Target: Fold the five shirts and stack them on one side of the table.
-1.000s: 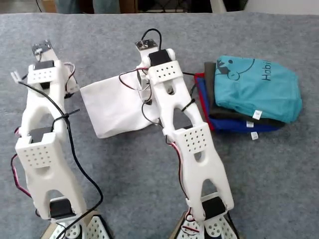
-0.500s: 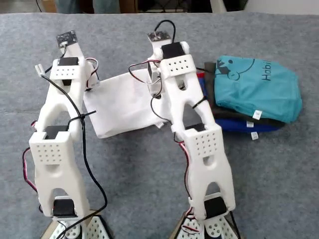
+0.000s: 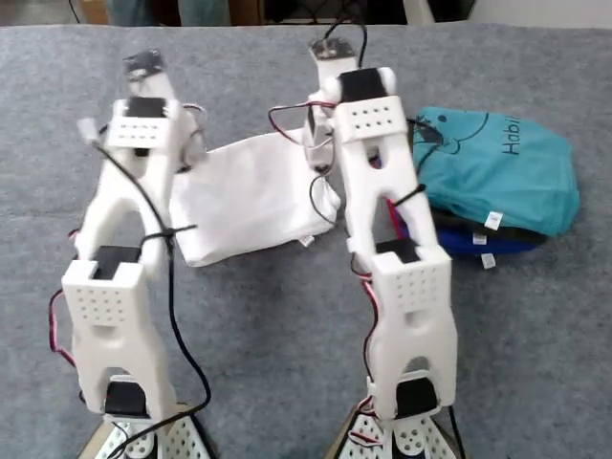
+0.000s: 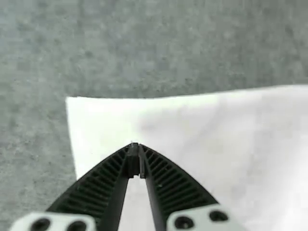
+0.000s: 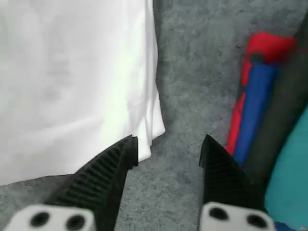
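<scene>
Left hand (image 4: 135, 161) closed tip-to-tip on the folded white shirt (image 4: 207, 130), mid-desk (image 4: 144, 38). Right hand (image 5: 167, 147) is partly open at the shirt's edge. We expect light, limp cloth, so pinch a corner through all layers. The folded stack (image 5: 260, 96) is just beside.

From my station I see the table (image 3: 535, 363) covered edge to edge in a grey, felt-like mat, evenly lit with soft shadows. Past the table's far edge I make out a brown box (image 3: 93, 10) at one corner, dark furniture (image 3: 296, 10) midway, and a white panel (image 3: 535, 10) at the other corner.
</scene>
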Robot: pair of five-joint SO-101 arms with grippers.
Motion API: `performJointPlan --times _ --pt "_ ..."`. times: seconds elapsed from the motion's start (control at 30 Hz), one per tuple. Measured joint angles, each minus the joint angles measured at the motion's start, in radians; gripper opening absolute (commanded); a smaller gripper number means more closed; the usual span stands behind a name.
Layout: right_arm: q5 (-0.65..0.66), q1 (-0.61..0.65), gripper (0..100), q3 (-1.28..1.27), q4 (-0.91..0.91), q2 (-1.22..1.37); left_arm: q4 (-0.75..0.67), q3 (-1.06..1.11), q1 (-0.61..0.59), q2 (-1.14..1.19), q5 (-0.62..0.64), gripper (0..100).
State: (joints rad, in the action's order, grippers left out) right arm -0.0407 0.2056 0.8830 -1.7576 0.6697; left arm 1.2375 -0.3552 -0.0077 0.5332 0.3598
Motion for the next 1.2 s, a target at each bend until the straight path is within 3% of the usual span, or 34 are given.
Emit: performJointPlan --times 0.2,0.4,0.6,0.93,1.2 --pt "0.015 -0.029 21.6 -0.066 0.000 -0.121 -0.091 0.175 0.028 0.000 -0.003 3" --pt "0.032 -0.031 21.6 -0.071 0.000 -0.123 -0.160 0.293 -0.038 -0.041 -0.069 3" --pt "0.032 -0.017 21.8 -0.071 0.000 -0.087 -0.161 0.319 -0.132 -0.051 -0.089 3" --pt "0.032 0.157 21.6 -0.071 0.021 0.166 -0.158 0.327 -0.121 -0.091 -0.089 3" --pt "-0.098 0.184 21.7 -0.044 0.031 0.235 -0.087 0.373 -0.236 -0.353 -0.091 3"
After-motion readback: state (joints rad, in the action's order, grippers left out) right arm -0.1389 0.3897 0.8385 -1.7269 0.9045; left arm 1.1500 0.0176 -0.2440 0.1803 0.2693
